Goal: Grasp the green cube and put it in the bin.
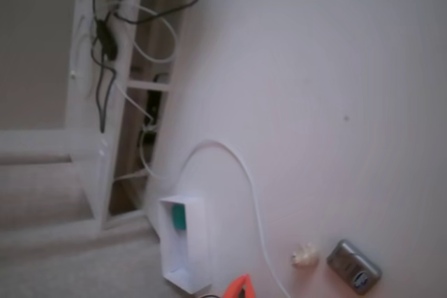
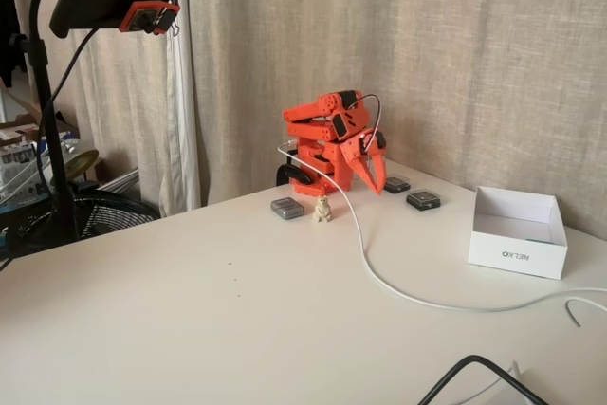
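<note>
The green cube (image 1: 179, 216) lies inside the bin (image 1: 199, 242), at the end nearer the top of this fixed view. In the other fixed view the bin (image 2: 517, 251) is a white box at the table's right side, and the cube is barely visible over its wall. The orange arm is folded back at the far edge of the table. Its gripper (image 2: 376, 187) points down at the tabletop, well left of the bin. The fingers look shut with nothing between them. Only an orange tip of the arm (image 1: 239, 287) pokes in at the bottom edge.
A cream lumpy object (image 2: 322, 209) and a grey oval device (image 2: 287, 208) sit in front of the arm's base, with two dark devices (image 2: 424, 200) to its right. A white cable (image 2: 398, 291) runs across the table. A black cable (image 2: 474, 367) lies at the front edge.
</note>
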